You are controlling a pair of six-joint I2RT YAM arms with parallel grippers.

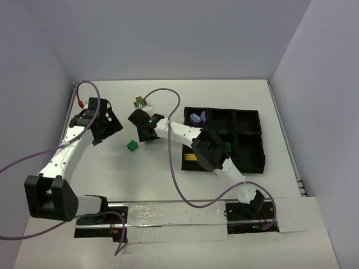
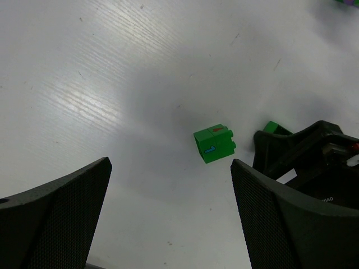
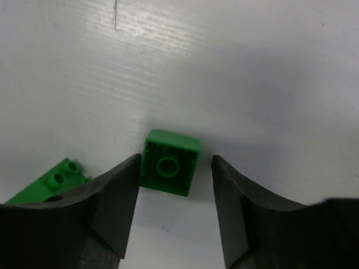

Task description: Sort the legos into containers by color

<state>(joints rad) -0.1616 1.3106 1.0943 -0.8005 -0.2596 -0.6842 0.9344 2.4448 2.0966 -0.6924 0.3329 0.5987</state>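
Under the right gripper (image 3: 175, 168), the wrist camera catches a green brick (image 3: 168, 159) on the table (image 3: 252, 67) between half-open jaws, not clamped; overhead it's hidden. Left gripper (image 2: 170, 168) gapes wide, empty, a second green brick (image 2: 214, 144) beyond.

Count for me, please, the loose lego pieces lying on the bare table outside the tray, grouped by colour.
Green bricks: 2
Mixed-colour cluster: 1
Total: 3
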